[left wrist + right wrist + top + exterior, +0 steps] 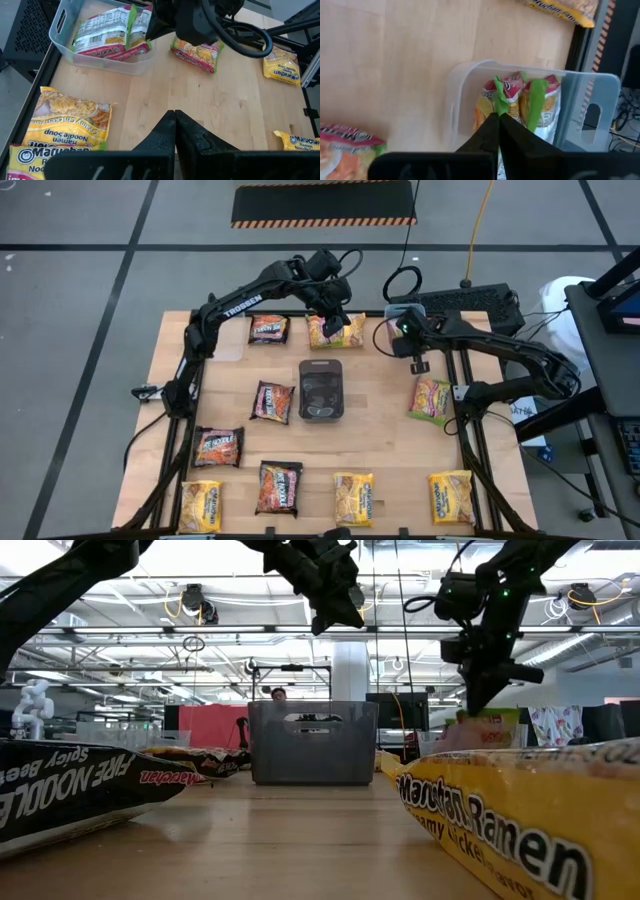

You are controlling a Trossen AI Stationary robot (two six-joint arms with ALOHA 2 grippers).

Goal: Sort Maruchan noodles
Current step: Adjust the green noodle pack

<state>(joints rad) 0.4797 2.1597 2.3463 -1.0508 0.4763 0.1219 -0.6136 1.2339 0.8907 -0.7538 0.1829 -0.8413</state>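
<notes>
Maruchan noodle packets lie flat across the table: brown ones, yellow ones and a green-edged one. A clear tub at the far right holds green-edged packets standing on edge. My right gripper is over this tub, shut on one of them. My left gripper hangs shut and empty above the far middle of the table, over a yellow packet. My right gripper pinches the green upper edge of one green-edged packet between its two fingertips. The fingers come from above, slanting down. The packet stands upright below them, its lower part still inside the tub, next to a second packet.
A dark grey tray stands at the table's middle. The right arm shows dark in front of the left wrist camera, beside the tub. Bare wood lies between the tray and the packets along the near edge.
</notes>
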